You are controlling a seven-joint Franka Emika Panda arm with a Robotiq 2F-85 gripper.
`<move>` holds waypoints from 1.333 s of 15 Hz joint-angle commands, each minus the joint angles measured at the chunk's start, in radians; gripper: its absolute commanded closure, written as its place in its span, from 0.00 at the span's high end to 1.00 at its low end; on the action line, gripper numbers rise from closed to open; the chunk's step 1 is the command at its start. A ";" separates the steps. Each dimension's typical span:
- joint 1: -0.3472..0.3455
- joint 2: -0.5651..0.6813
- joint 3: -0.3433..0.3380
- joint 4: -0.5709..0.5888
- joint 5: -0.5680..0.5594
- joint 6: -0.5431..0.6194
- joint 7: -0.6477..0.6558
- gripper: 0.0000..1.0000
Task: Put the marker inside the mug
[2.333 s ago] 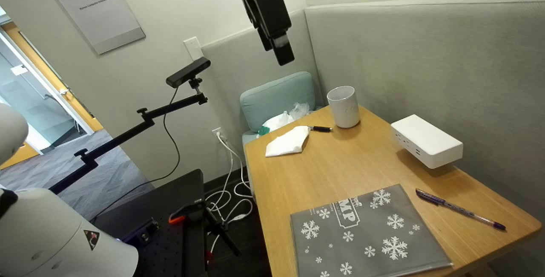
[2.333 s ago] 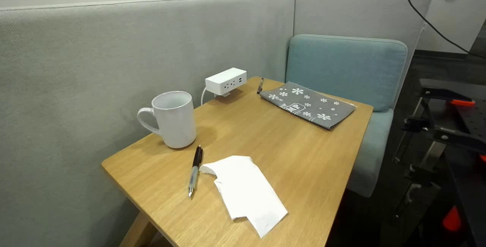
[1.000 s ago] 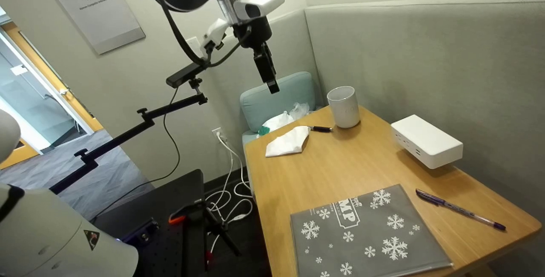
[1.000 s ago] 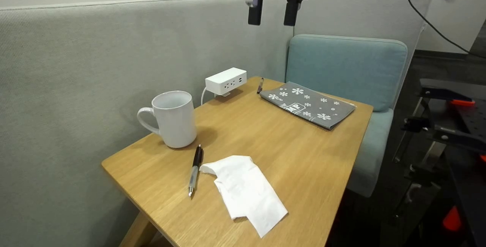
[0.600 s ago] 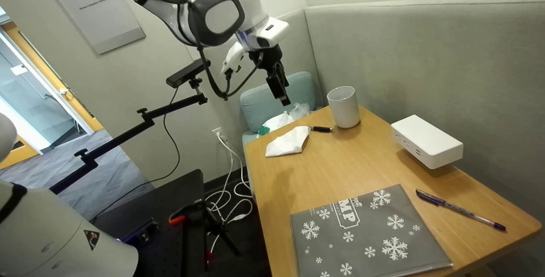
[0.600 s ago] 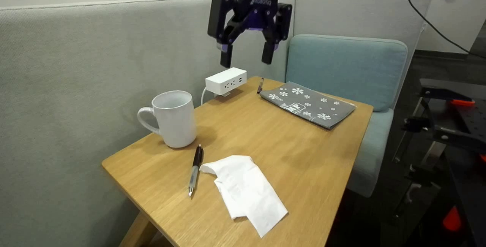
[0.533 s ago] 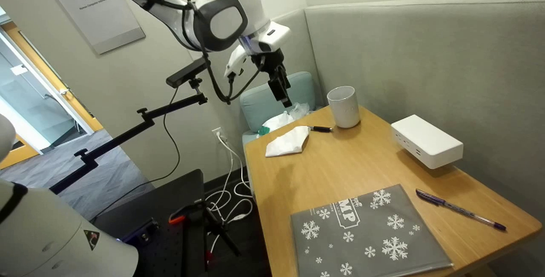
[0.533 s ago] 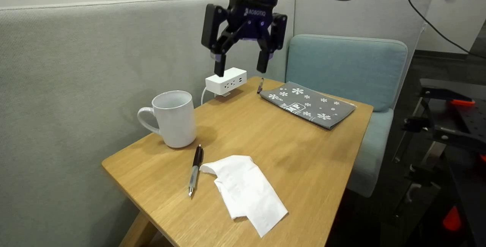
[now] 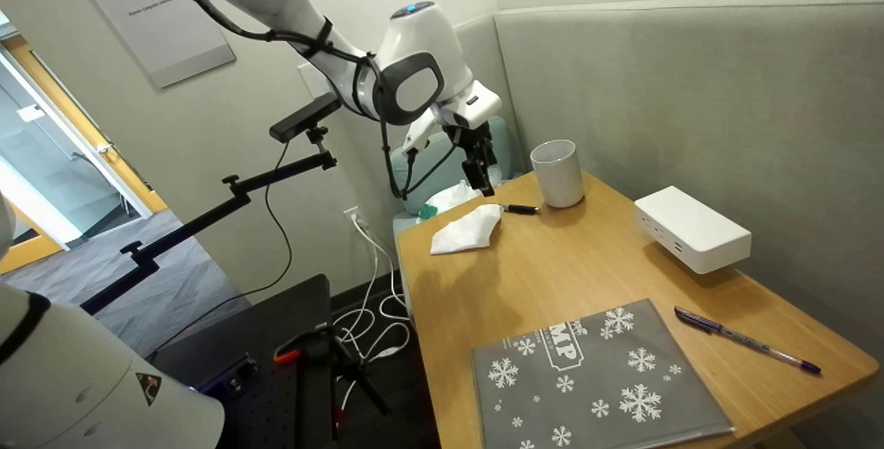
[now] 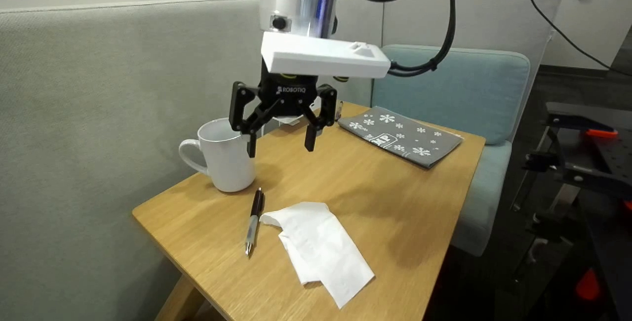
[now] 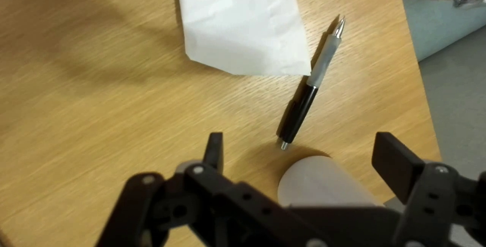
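Note:
The marker (image 10: 254,224), black at one end and grey with a silver tip at the other, lies on the table; it also shows in the wrist view (image 11: 319,68). Its black end points at the pale grey-white mug (image 10: 229,168), which stands upright, handle away from the marker. My gripper (image 10: 281,148) is open and empty, above the table, its finger overlapping the mug's edge in that exterior view. In the wrist view the fingers (image 11: 396,163) stand wide apart, with the marker's black end and the mug (image 11: 322,186) between them in the picture. The gripper hides the mug's upper part there.
A white napkin (image 10: 321,247) lies beside the marker, close to its middle. A white power box (image 9: 693,228) sits at the table edge by the padded wall (image 9: 690,103). A grey snowflake bag (image 9: 594,380) and a long thin pen (image 9: 746,340) lie at the far end.
My arm has come into view from above and moved down towards the marker and mug. The gripper stays open. The marker, mug and napkin have not moved.

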 commanded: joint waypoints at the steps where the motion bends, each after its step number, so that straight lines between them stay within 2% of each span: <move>1: 0.038 0.107 -0.030 0.120 0.046 -0.024 0.039 1.00; 9: 0.150 0.262 -0.134 0.264 0.041 -0.007 0.146 1.00; 20: 0.202 0.370 -0.166 0.386 0.033 -0.036 0.226 1.00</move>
